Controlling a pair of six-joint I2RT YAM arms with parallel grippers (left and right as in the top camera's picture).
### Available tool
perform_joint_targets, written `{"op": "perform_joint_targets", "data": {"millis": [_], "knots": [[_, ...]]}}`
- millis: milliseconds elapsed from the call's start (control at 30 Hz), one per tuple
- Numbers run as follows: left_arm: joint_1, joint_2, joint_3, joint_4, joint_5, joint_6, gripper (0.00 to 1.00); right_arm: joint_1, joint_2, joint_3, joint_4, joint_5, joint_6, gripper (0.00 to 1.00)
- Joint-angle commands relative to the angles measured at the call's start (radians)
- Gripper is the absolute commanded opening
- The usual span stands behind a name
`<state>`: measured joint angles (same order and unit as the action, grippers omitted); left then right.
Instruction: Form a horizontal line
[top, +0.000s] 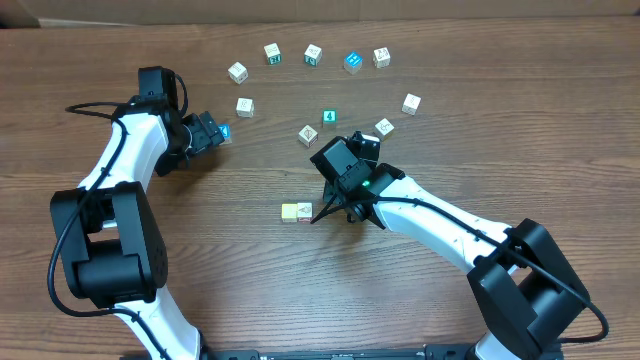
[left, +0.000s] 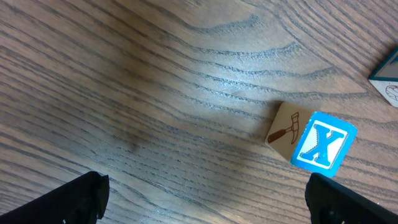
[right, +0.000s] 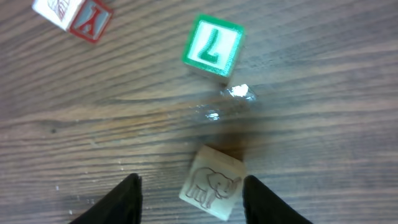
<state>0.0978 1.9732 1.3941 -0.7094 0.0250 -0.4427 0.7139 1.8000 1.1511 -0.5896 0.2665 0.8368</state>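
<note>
A pale yellow cube (top: 290, 211) and a whitish cube (top: 304, 211) lie side by side in a short horizontal row at mid-table. My right gripper (top: 349, 152) (right: 191, 186) hovers just to the right of that row, open. A whitish elephant cube (right: 211, 185) lies on the wood between its fingers, close to the right finger (right: 261, 202) and well apart from the left one. The overhead view hides this cube under the gripper. My left gripper (top: 213, 131) (left: 204, 186) is wide open over bare wood at the left. A blue X cube (left: 322, 146) with a hammer face lies just beyond its right fingertip.
A green cube (right: 213, 45) (top: 329, 117) lies just past the elephant cube, and a red Y cube (right: 73, 15) lies farther left. Several loose cubes form an arc at the back, among them a bright blue one (top: 352, 62) and whitish ones (top: 237, 71) (top: 411, 103).
</note>
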Motion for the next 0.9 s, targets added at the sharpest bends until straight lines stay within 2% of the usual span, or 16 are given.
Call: {"op": "perform_joint_targets", "data": {"millis": [0, 867], "knots": [[-0.006, 0.011, 0.016, 0.004, -0.007, 0.001, 1.00, -0.003, -0.003, -0.021, -0.001, 0.041, 0.126, 0.45], [-0.006, 0.011, 0.016, 0.004, -0.007, 0.001, 0.99, -0.003, 0.041, -0.039, 0.042, 0.053, 0.148, 0.44]]}}
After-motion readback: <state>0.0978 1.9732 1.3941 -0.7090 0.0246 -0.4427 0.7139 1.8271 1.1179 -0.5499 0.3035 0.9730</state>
